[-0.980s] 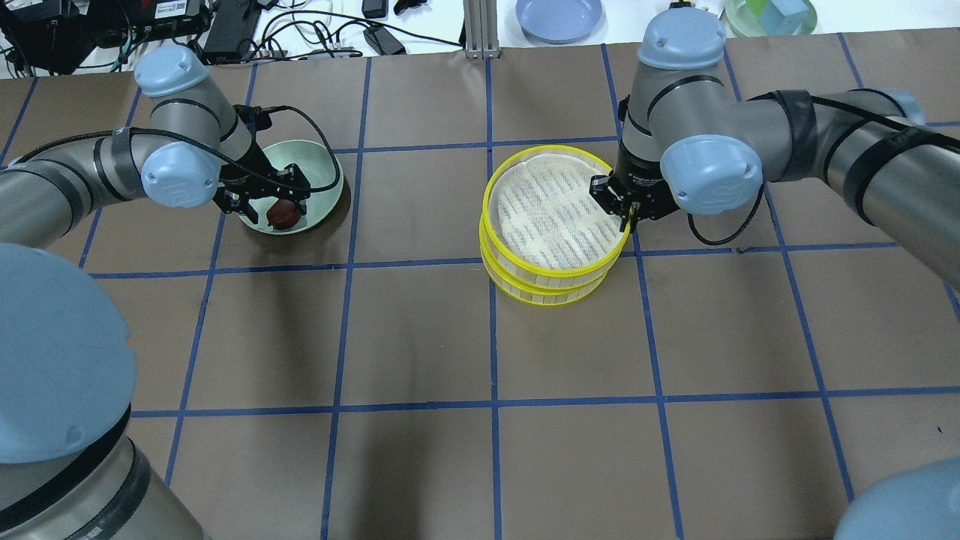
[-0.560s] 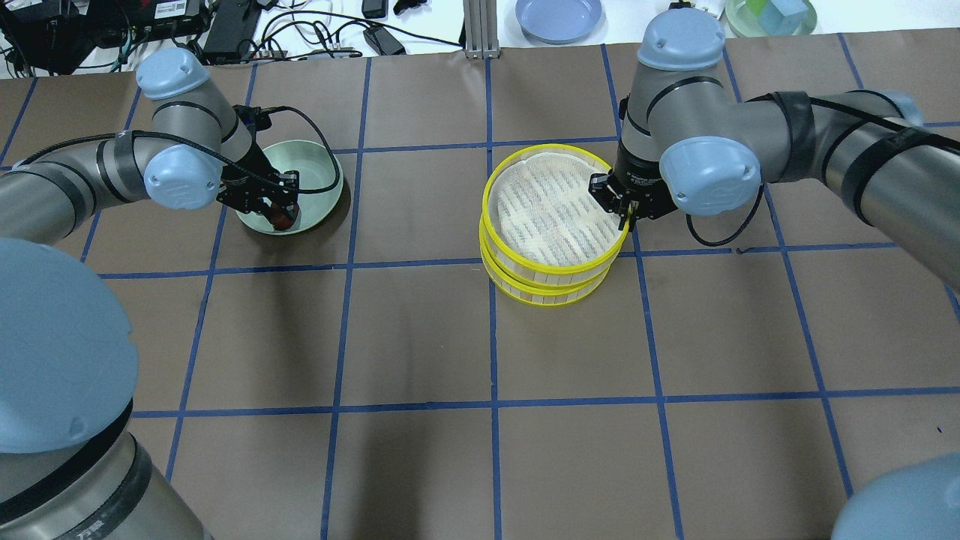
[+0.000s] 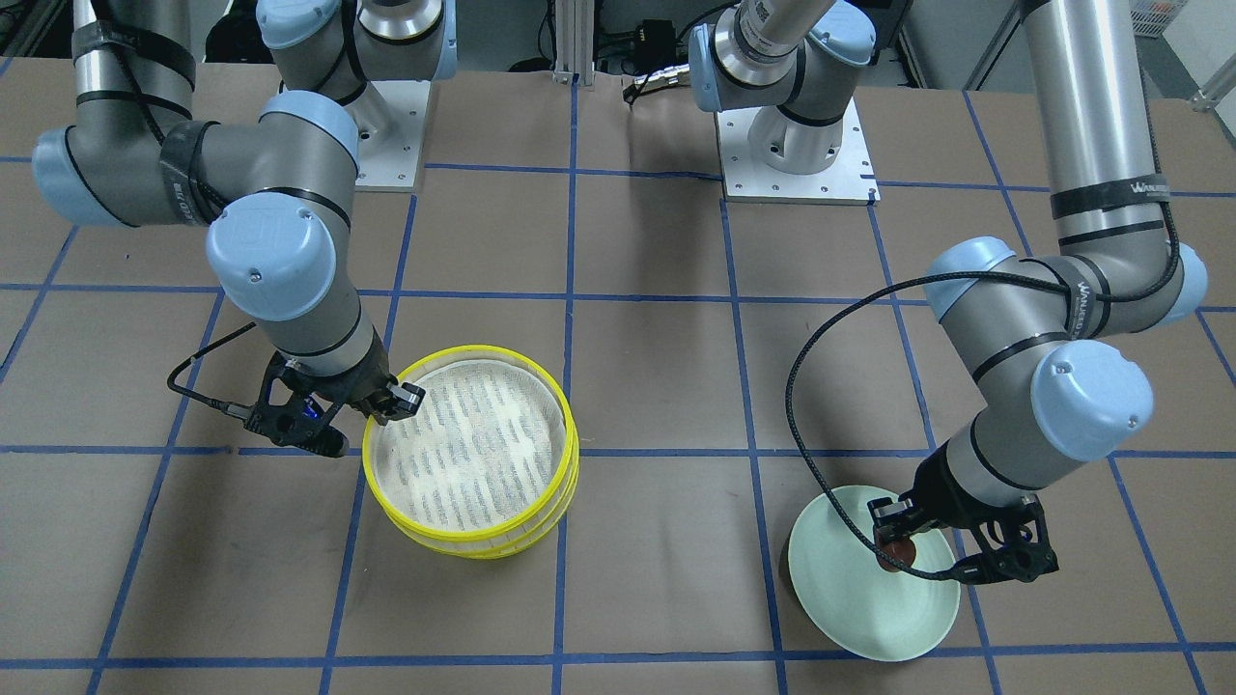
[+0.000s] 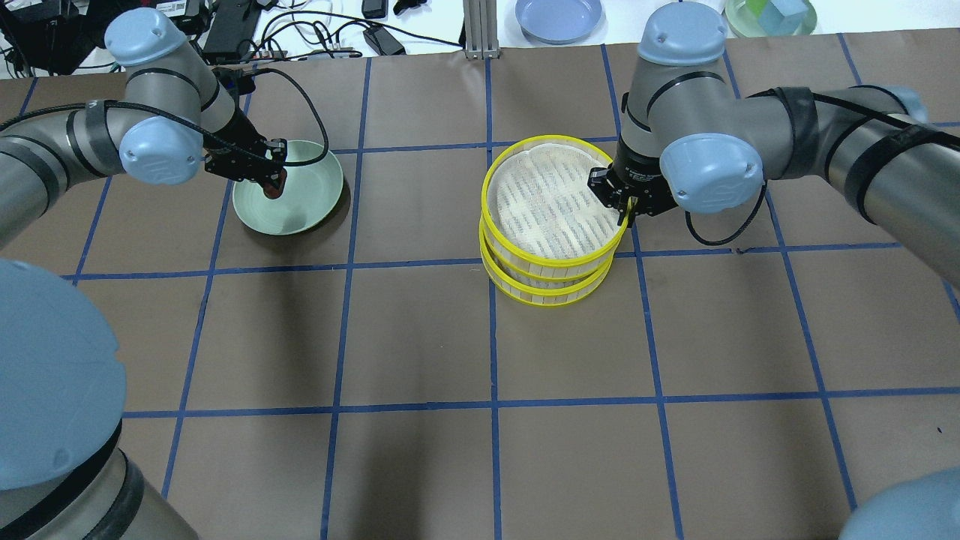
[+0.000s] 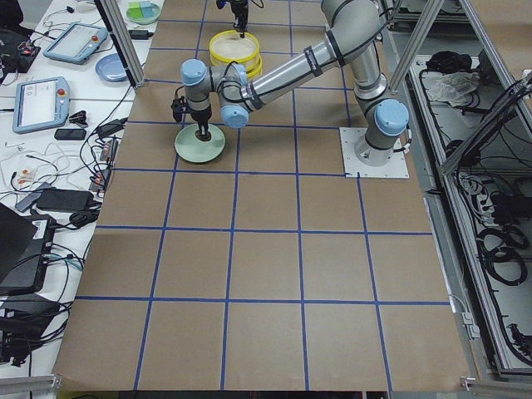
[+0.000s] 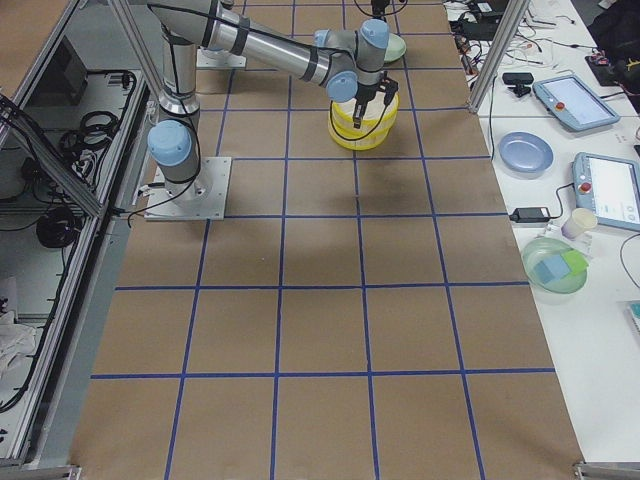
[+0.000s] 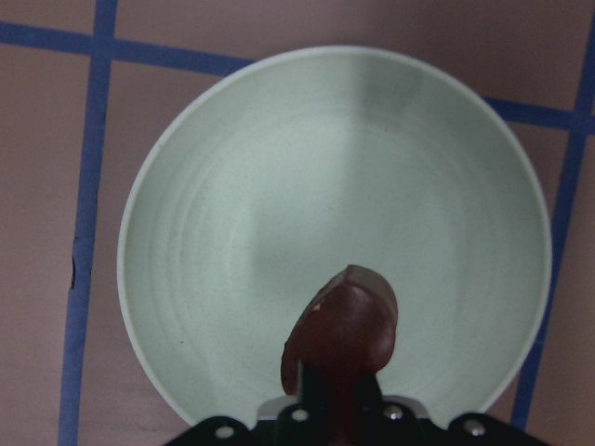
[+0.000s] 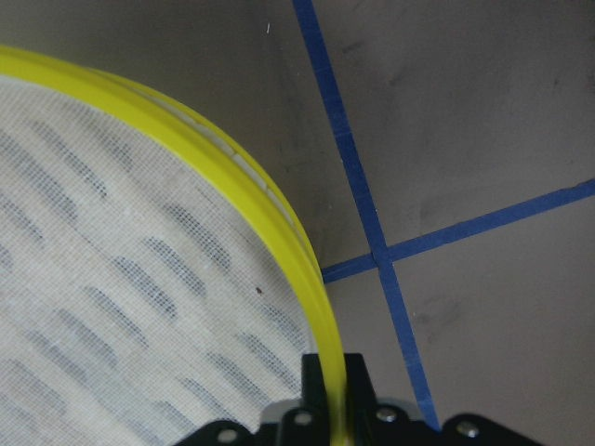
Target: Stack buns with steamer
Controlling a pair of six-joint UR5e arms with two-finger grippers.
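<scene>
My left gripper [image 4: 271,182] is shut on the dark reddish-brown bun [image 4: 273,189] and holds it above the pale green plate [image 4: 304,204]. In the left wrist view the bun [image 7: 344,325] hangs over the plate [image 7: 279,204], whose floor is bare. My right gripper [image 4: 627,211] is shut on the yellow rim of the top steamer tray [image 4: 487,206], held slightly above the lower tray [image 4: 551,298]. The right wrist view shows the rim [image 8: 270,223] between the jaws. The pale cream bun is out of view.
Beyond the table's far edge lie a blue plate [image 4: 559,16], a green dish with blocks [image 4: 771,15], cables and power bricks [image 4: 300,34], and a metal post [image 4: 480,30]. The brown table top [image 4: 487,450] carries a blue tape grid.
My left gripper closed on the dark bun and lifted it, moving toward the far left over the plate. My right gripper raised the top tray a little off the lower one.
</scene>
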